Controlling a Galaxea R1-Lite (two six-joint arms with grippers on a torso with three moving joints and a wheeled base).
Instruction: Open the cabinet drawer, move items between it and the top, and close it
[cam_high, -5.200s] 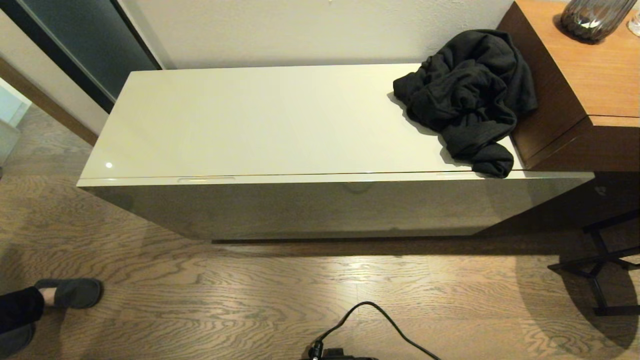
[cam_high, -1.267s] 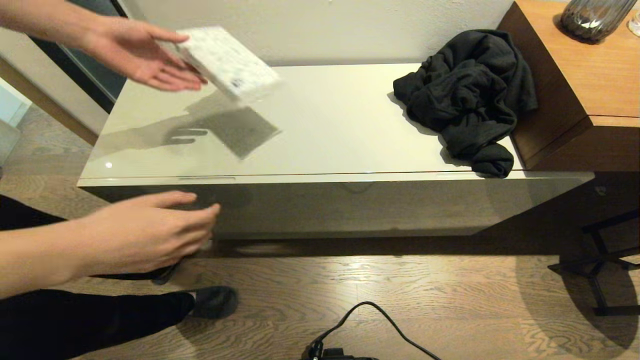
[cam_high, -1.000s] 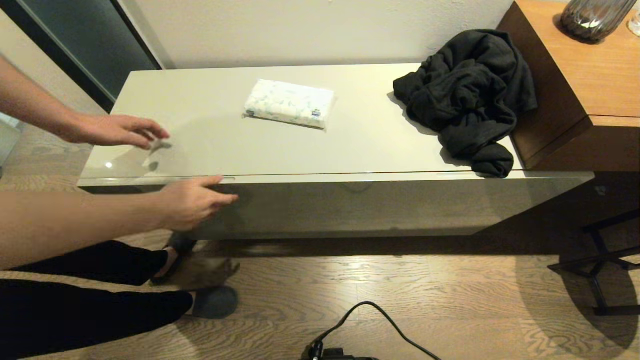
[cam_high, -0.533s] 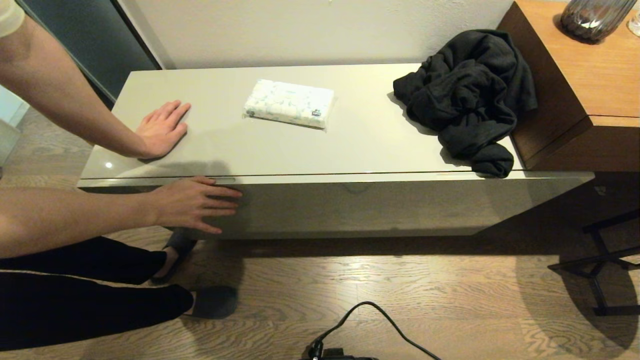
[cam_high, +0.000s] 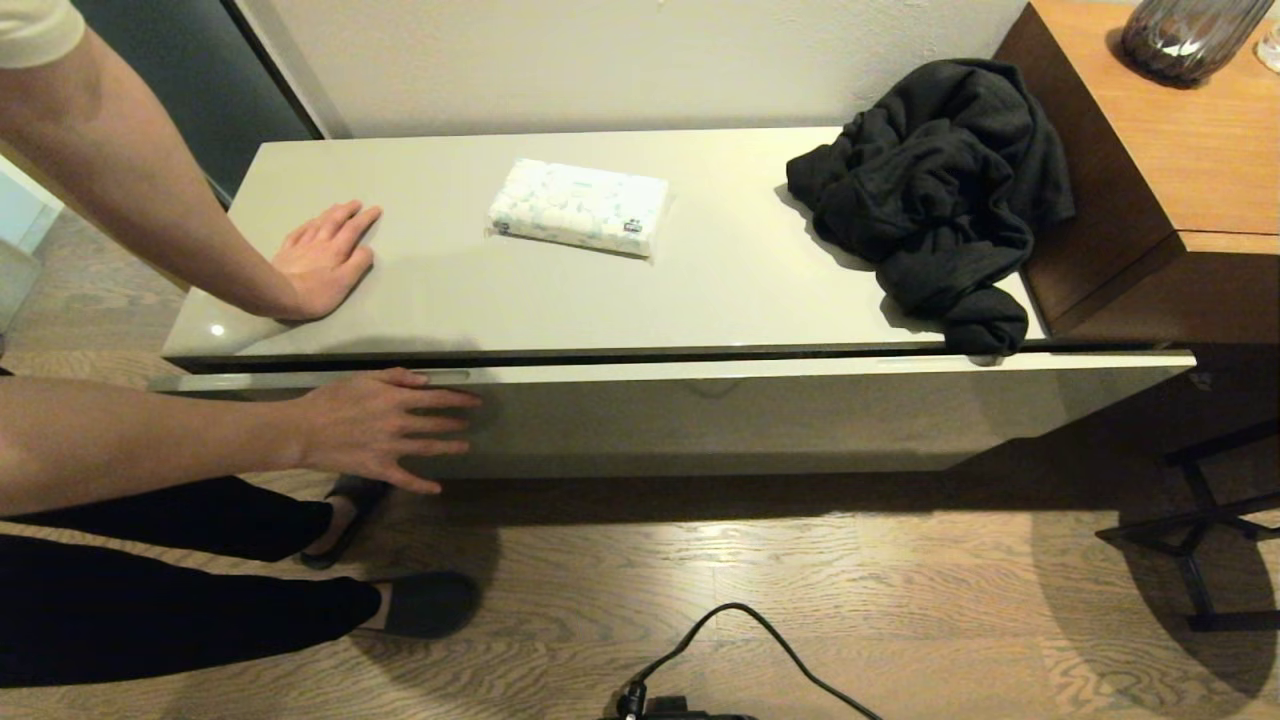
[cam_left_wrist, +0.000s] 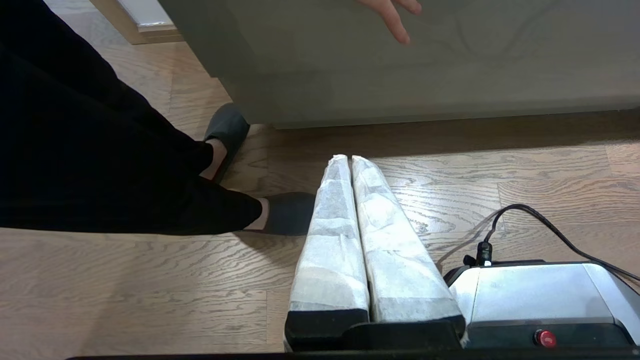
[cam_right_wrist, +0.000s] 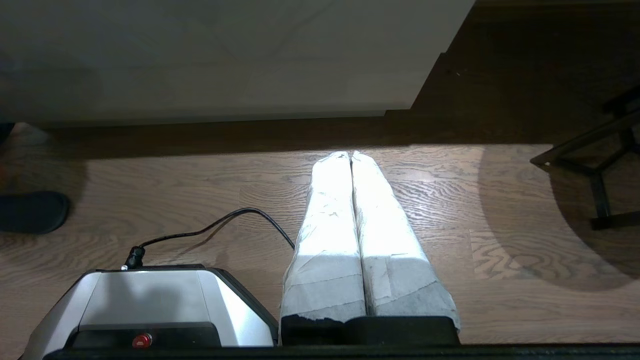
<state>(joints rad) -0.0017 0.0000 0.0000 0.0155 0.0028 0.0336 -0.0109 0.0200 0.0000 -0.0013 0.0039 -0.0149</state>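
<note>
Along front edge of low cabinet: cabinet drawer (cam_high: 760, 410) pulled out a crack; dark gap under the top (cam_high: 560, 290)
Drawer axis: long, parallel to front edge; face toward robot
Reason ajar: person's hand (cam_high: 385, 425) at left handle slot, other hand (cam_high: 325, 255) flat near top's left edge, likely bracing
Top, right end: black garment (cam_high: 935, 190), one fold over front edge
Top, centre toward rear edge: tissue pack (cam_high: 580, 205)
Left gripper (cam_left_wrist: 350, 160): clenched, empty, low above floor
Right gripper (cam_right_wrist: 350, 155): clenched, empty, parked alike

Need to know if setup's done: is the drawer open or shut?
Slightly open: a dark gap separates the drawer front from the top; a person's hand rests on it.
</note>
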